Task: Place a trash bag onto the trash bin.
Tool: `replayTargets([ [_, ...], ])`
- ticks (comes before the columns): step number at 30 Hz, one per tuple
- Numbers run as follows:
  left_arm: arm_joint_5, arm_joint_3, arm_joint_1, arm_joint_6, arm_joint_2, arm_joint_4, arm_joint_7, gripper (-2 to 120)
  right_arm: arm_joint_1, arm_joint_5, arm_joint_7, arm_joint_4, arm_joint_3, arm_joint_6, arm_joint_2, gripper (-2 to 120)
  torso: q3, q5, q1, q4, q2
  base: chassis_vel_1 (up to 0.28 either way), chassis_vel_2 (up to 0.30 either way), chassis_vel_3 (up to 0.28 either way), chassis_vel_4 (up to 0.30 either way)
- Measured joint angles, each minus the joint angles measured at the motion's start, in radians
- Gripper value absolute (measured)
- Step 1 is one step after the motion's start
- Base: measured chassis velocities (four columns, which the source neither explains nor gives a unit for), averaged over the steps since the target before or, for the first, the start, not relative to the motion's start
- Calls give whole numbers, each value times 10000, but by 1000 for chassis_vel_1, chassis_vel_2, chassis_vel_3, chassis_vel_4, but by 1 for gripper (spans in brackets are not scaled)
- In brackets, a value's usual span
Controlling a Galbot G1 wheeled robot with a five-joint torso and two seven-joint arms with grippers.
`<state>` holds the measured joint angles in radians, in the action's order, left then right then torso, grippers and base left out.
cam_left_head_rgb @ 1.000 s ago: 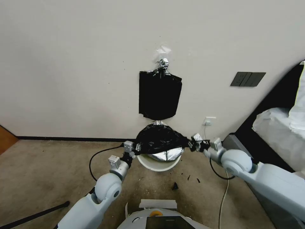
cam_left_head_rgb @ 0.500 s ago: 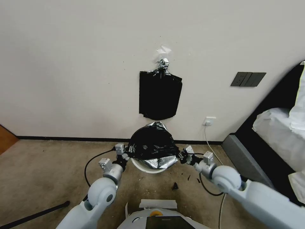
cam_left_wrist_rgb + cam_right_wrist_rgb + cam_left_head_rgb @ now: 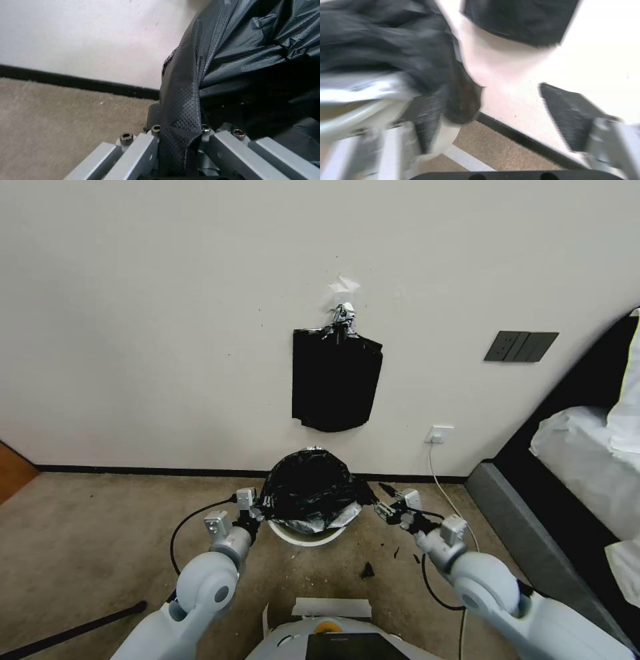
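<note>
Bag (image 3: pixel 308 488) draped over bin (image 3: pixel 301 535), frame centre; left gripper (image 3: pixel 255 507) pinching its edge; right gripper (image 3: pixel 387 501) spread wide, empty.

A bedroom in a home: beige carpet (image 3: pixel 100 527) underfoot, a bed with white bedding (image 3: pixel 587 447) at the right edge, wall switches (image 3: pixel 520 346) and a socket (image 3: pixel 439 434).
</note>
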<state>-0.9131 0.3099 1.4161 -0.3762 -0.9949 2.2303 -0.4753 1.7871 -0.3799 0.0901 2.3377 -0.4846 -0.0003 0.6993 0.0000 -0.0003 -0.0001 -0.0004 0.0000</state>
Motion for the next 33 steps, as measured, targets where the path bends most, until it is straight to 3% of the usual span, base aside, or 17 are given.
replayTargets([
  [3,-137,5,-22,-275,85,143,-164,1,871,1813,-932,282,-181,622,104,96,0,1,0,3,0,0,0,0,0],
  [8,-183,-131,-116,-614,154,367,-373,1,985,3277,-1362,185,272,900,207,100,0,4,0,5,0,0,0,0,0],
  [13,-186,-316,-132,-725,158,450,-436,1,926,3740,-1430,143,602,955,253,100,0,3,0,5,0,0,0,0,0],
  [21,-130,-627,-137,-848,17,527,-463,1,420,4202,-1288,-95,1287,961,338,76,0,4,0,4,0,0,0,0,0],
  [24,-110,-702,-105,-877,-5,564,-463,1,172,4175,-1189,-214,1430,954,284,59,0,3,0,5,0,0,0,0,0],
  [29,-98,-749,-87,-912,-50,617,-470,1,-28,4398,-1186,-357,1586,1002,210,45,0,3,1,4,0,0,0,0,0],
  [33,-92,-786,-67,-952,-126,651,-531,1,-185,4742,-1151,-555,1785,1247,131,27,1,2,1,4,0,0,0,0,0],
])
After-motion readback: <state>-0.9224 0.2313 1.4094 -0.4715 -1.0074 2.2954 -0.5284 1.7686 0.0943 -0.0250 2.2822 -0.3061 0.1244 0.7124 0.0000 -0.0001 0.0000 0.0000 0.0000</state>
